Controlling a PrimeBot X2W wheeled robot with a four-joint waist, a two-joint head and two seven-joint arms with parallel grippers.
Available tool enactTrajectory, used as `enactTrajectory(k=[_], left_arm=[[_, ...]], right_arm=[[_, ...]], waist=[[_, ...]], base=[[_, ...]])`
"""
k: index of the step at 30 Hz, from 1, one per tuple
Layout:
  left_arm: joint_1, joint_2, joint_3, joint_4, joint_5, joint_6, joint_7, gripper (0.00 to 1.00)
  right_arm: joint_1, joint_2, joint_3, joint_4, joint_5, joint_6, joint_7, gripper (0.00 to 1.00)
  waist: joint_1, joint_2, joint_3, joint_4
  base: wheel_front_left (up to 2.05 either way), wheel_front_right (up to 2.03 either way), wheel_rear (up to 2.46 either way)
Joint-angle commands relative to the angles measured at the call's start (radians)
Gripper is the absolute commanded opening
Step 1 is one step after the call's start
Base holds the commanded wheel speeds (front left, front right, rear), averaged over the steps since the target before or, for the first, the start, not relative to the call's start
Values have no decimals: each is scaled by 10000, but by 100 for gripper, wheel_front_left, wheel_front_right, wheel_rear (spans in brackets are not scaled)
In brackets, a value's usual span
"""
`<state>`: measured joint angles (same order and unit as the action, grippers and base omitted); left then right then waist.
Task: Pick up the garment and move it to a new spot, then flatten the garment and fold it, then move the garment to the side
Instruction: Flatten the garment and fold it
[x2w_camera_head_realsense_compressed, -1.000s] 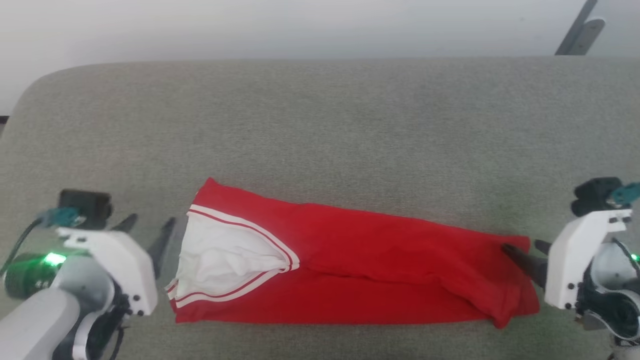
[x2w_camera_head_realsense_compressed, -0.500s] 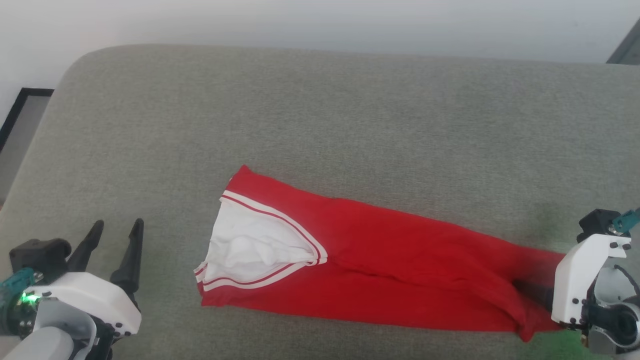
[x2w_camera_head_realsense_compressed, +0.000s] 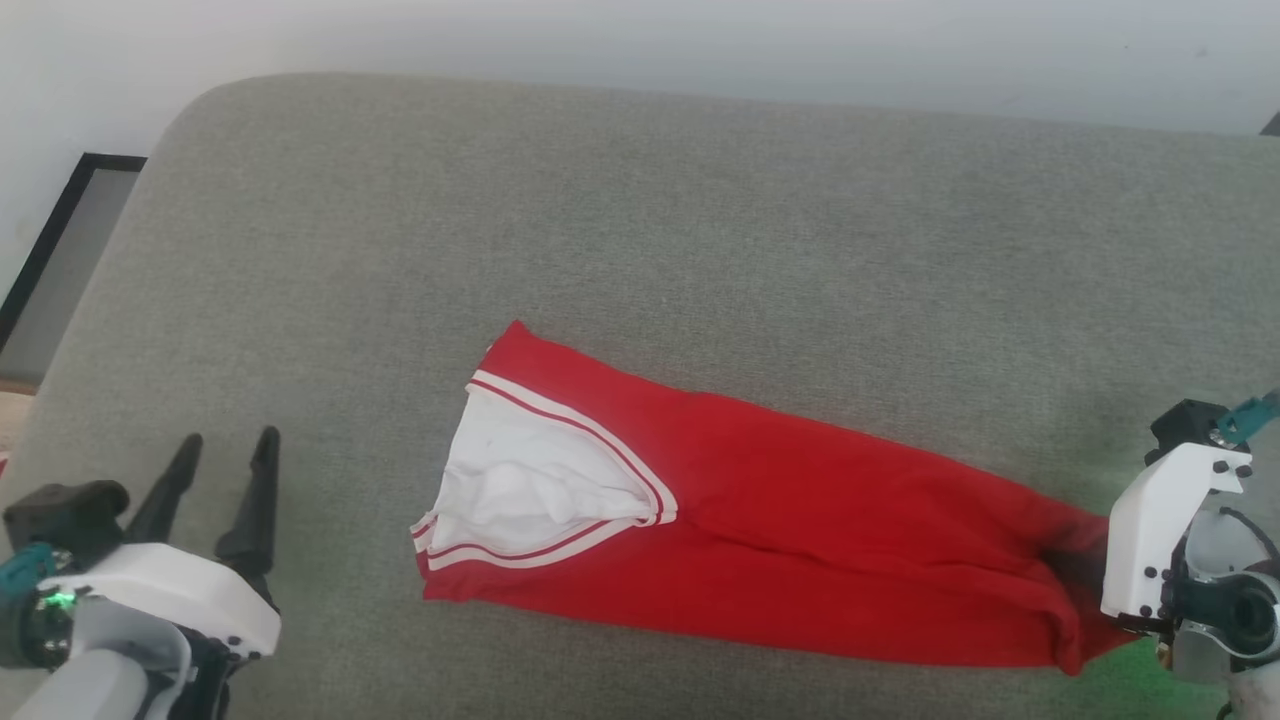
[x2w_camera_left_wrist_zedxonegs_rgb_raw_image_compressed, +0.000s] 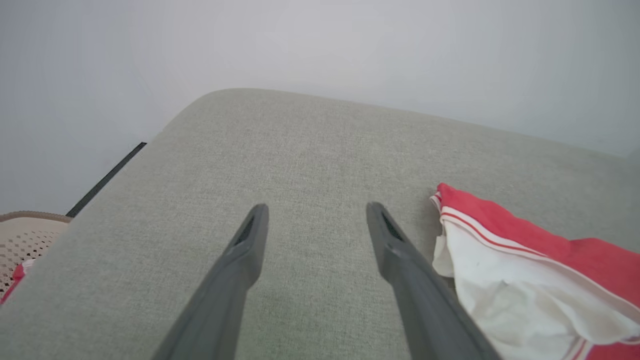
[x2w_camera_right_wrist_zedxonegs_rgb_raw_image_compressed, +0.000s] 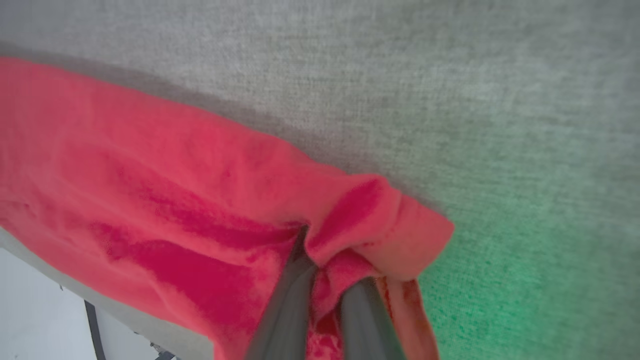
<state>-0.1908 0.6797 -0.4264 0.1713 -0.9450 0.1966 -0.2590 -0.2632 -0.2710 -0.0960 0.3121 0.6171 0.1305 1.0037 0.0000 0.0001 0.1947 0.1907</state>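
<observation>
One red end of the garment (x2w_camera_head_realsense_compressed: 800, 540) sat pinched in the right gripper's (x2w_camera_right_wrist_zedxonegs_rgb_raw_image_compressed: 327, 272) jaws; the left gripper's (x2w_camera_head_realsense_compressed: 229, 440) jaws gaped empty nearby.

Red garment (x2w_camera_head_realsense_compressed: 820, 560) is soft matt knit cloth, wrinkled; its white inner lining looks thinner and creased. Tabletop (x2w_camera_head_realsense_compressed: 640, 250) has grey woven upholstery cloth, coarse, matt. Left hand (x2w_camera_head_realsense_compressed: 229, 437) has smooth dark matt plastic fingers (x2w_camera_left_wrist_zedxonegs_rgb_raw_image_compressed: 245, 260) and a white smooth plastic shell with slight sheen.
</observation>
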Motion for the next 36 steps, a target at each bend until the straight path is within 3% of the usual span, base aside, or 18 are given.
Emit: enactTrajectory(k=[1, 11, 17, 22, 28, 36], left_arm=[[78, -32, 137, 25, 63, -57, -77, 100], [329, -283, 634, 8, 546, -281, -65, 100], [73, -367, 677, 59, 620, -373, -66, 100], [-33, -424, 653, 165, 674, -438, -65, 100], [-4, -450, 702, 229, 679, -495, -65, 100], [-61, -439, 638, 147, 650, -500, 14, 100]], right_arm=[[91, 318, 193, 143, 144, 2, -13, 0], [-15, -662, -1287, -247, 349, -9, -106, 0], [-350, -1469, -2337, 341, 82, -7, -253, 0], [-706, -1822, -2466, 847, -135, -7, -318, 0], [-695, -1581, -1840, 165, 110, -4, -65, 0], [-285, -528, -520, -2402, 660, -3, 625, 0]], waist=[[0, -1, -12, -68], [0, -1, 46, -673], [0, -1, 178, -958], [0, -1, 231, -1148], [0, -1, 187, -1321], [0, -1, 119, -1245]], base=[[0, 0, 0], [0, 0, 0], [0, 0, 0], [0, 0, 0], [0, 0, 0], [0, 0, 0]])
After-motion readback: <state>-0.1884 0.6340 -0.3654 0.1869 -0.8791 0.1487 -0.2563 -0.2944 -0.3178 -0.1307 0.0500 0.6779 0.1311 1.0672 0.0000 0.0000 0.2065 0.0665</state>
